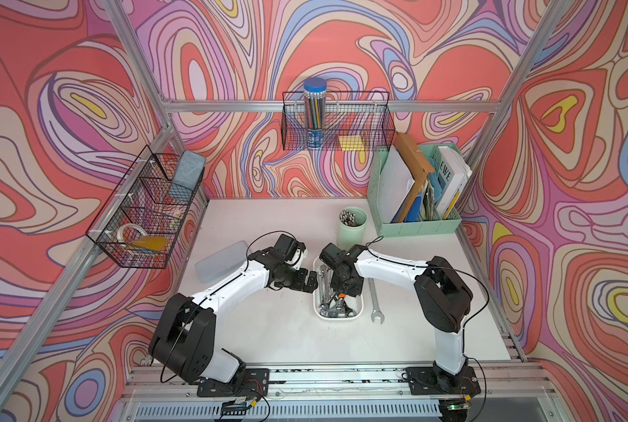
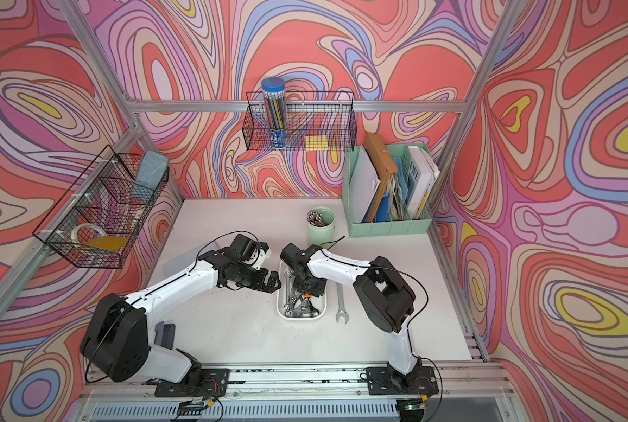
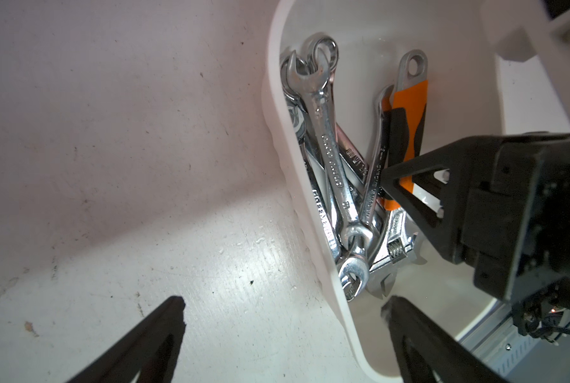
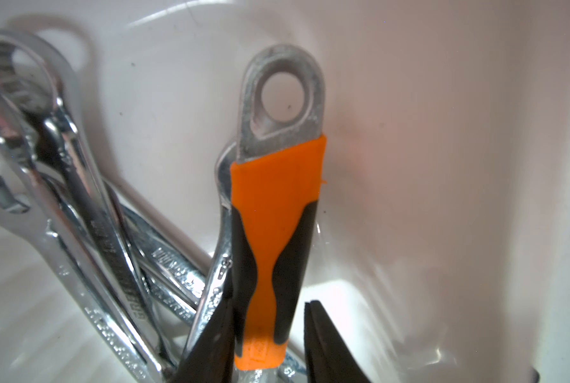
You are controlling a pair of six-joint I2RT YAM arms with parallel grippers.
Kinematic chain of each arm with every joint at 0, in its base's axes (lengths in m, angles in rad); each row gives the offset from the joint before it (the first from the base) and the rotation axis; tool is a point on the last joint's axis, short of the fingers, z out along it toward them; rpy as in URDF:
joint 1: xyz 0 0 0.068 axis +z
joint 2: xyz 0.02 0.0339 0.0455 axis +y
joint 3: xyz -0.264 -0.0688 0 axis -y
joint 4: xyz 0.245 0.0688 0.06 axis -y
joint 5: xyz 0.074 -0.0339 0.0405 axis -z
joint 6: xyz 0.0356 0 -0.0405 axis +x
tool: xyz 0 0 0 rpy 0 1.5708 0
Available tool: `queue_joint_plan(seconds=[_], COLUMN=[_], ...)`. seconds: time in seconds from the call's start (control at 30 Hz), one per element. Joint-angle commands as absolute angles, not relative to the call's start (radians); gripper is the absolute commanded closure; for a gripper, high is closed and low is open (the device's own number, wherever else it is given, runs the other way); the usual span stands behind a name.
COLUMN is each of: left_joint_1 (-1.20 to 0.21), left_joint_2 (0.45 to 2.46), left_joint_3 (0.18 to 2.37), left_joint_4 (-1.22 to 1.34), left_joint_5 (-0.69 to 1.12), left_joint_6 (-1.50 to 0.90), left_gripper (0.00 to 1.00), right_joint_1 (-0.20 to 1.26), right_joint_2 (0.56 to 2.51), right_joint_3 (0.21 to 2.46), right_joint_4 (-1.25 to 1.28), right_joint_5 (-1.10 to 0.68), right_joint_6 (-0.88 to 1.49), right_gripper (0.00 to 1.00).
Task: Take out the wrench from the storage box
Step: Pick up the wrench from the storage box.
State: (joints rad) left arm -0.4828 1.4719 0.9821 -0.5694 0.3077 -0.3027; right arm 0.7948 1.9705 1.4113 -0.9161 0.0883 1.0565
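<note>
**Risk:** the right end effector [image 4: 267, 301] stands part-open astride the adjustable wrench [image 4: 270, 215]. One finger is against its orange grip and the other just clear. A chrome wrench [image 4: 215, 272] lies against that same side, so closing may pinch both. A lift may drag the pile or tilt the storage box [image 1: 336, 318], which nothing steadies. The left end effector [image 3: 283, 301] hangs wide open and empty at the box's wall.

**Contents:** the box, mid-desk [image 1: 268, 329] towards the front edge, holds the adjustable wrench among several chrome wrenches. An open-ended wrench [image 1: 375, 299] lies outside, just beside it. The mint cup [image 1: 350, 237] holds slender sticks, kind unclear.
</note>
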Motion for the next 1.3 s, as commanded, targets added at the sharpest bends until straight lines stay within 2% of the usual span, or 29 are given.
queue_joint_plan(seconds=[0.0,0.5,0.6,0.77,0.9,1.27], left_joint_1=[-0.477,-0.476,-0.477,-0.476,-0.476,-0.477], left_joint_2=[1.478,1.497,1.499,1.494,1.494,1.494], left_joint_3=[0.976,0.958,0.961,0.969,0.974,0.987], left_joint_4=[-0.585,-0.567,-0.571,-0.579,-0.583,-0.584], left_joint_5=[0.304,0.313,0.31,0.305,0.305,0.311], left_joint_6=[-0.285,-0.291,-0.29,-0.288,-0.291,-0.299], left_gripper=[0.01,0.01,0.01,0.01,0.01,0.01], right_joint_1=[0.793,0.767,0.767,0.767,0.766,0.77], right_joint_2=[1.936,1.957,1.95,1.942,1.92,1.86], right_joint_3=[1.387,1.337,1.334,1.353,1.384,1.397], right_joint_4=[-0.943,-0.828,-0.825,-0.834,-0.87,-0.886], right_joint_5=[0.093,0.016,0.02,0.035,0.069,0.093], right_joint_6=[1.061,1.066,1.062,1.037,1.013,0.997], right_gripper=[0.65,0.64,0.69,0.85,0.94,1.0])
